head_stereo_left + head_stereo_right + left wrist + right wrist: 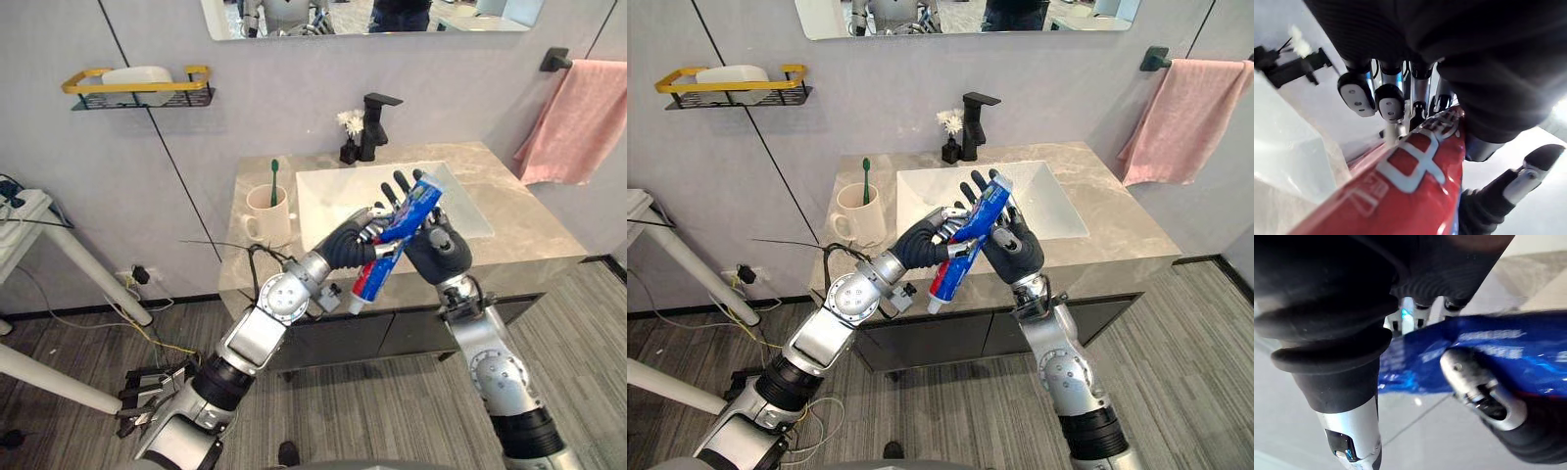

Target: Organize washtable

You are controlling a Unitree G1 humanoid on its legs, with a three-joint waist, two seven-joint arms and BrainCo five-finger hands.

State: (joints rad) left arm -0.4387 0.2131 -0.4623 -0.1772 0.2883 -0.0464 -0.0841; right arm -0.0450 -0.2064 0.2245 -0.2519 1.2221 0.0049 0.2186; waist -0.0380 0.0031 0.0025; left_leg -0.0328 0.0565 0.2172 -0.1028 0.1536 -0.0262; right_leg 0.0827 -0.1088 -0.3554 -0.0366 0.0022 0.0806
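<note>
A blue and red toothpaste tube [394, 238] with a white cap pointing down hangs tilted over the counter's front edge, in front of the white sink basin [328, 191]. My left hand [355, 242] curls its fingers round the red lower part of the tube [1410, 181]. From the other side my right hand [438, 251] reaches behind the blue upper part [1488, 352], open with fingers spread, not yet gripping it. A cream mug [266, 215] with a green toothbrush [274, 179] stands on the stone counter [509, 211], left of the basin.
A black faucet [376, 123] and a small black vase of white flowers [350, 137] stand behind the basin. A yellow wall shelf [137, 88] holds a white dish. A pink towel [578, 122] hangs at right. A white table [29, 220] stands at left.
</note>
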